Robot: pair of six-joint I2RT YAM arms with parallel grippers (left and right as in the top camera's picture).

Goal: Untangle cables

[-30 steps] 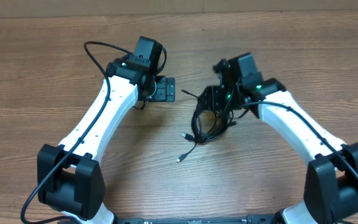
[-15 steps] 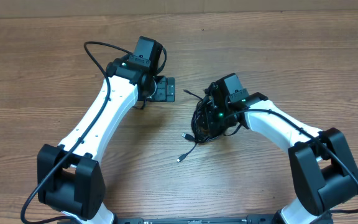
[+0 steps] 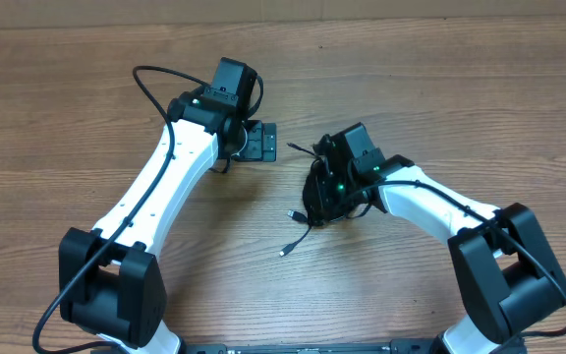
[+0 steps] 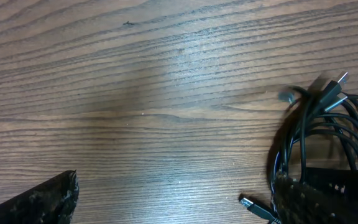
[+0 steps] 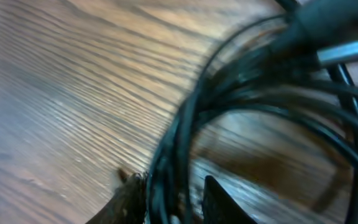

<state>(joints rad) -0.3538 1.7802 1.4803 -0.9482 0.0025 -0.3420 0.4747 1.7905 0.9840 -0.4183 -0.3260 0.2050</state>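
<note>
**Right gripper down in the cable bundle, left gripper spread wide beside it**

The cables [image 3: 314,197] lie as one small black coiled bundle a little right of centre in the overhead view, on the bare wooden table [image 3: 460,79]. Two loose plug ends [image 3: 285,252] trail out from the bundle toward the lower left of the frame.

The right gripper [image 5: 169,200] is lowered onto the coil. In its wrist view the two fingertips [image 5: 132,198] stand close together at the bottom edge, with several black strands running up between them. The picture is blurred, so whether the pads actually press on the strands cannot be told.

The left gripper [image 4: 173,205] sits above and left of the bundle in the overhead view, with bare wood between them. Its fingers are spread wide, at the lower left and lower right corners of the wrist view, and nothing lies between them. The coil and two plugs fill the right side of that view.
</note>
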